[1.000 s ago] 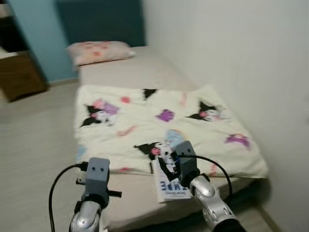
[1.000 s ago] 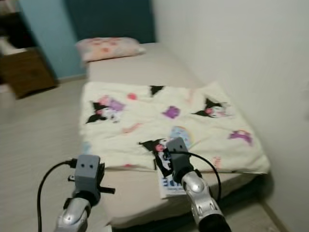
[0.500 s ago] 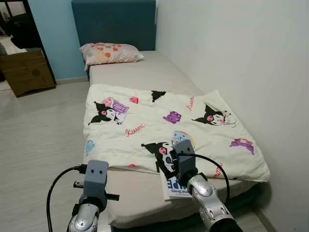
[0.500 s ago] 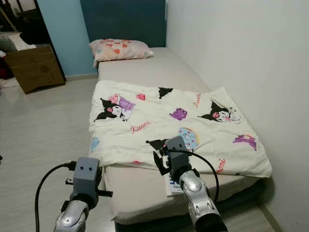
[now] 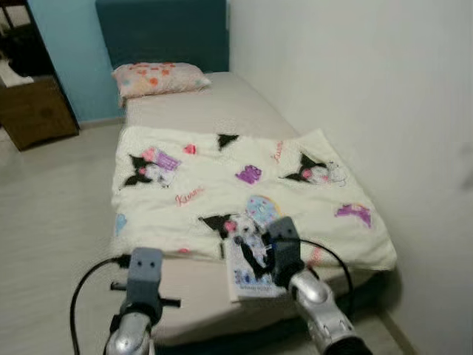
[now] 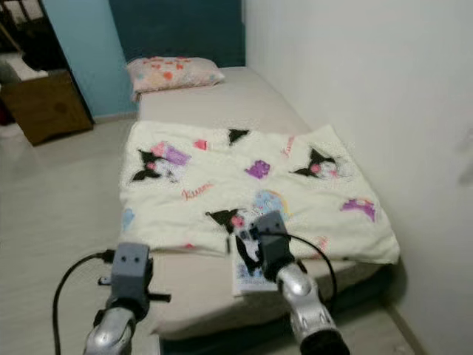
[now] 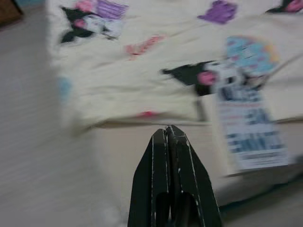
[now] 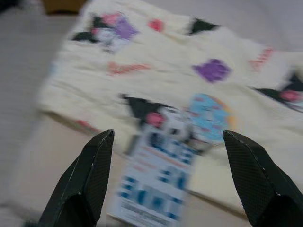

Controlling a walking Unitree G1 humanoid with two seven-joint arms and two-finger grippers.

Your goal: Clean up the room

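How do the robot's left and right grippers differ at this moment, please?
The left gripper has its two black fingers pressed shut, while the right gripper has its fingers spread wide. The left gripper points at the bare mattress edge beside the booklet; the right gripper is aimed straight at that booklet, partly on the cartoon-print blanket. Both hover above the bed and hold nothing.

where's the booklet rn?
The booklet lies on the bare mattress at the foot of the bed, its top part over the blanket hem, just ahead of the open right gripper.
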